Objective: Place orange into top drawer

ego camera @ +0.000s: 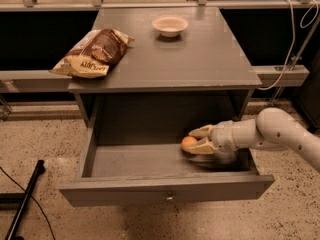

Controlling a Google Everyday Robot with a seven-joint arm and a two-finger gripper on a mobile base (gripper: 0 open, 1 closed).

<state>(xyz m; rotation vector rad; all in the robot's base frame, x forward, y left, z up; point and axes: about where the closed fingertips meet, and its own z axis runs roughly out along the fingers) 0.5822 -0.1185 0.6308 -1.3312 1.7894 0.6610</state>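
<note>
The top drawer (165,189) is pulled open below the grey cabinet top; its flat front has a small metal knob at the centre. My gripper (196,140) reaches in from the right, inside the drawer's right half, just above its floor. Its cream fingers (202,147) are opening around the orange (188,143), a small round fruit that shows between them on the left side. The white arm (280,134) comes over the drawer's right wall.
A brown chip bag (92,53) lies on the left of the cabinet top. A white bowl (170,25) stands at its back centre. A black pole (22,199) lies on the speckled floor at left. Cables (292,39) hang at right.
</note>
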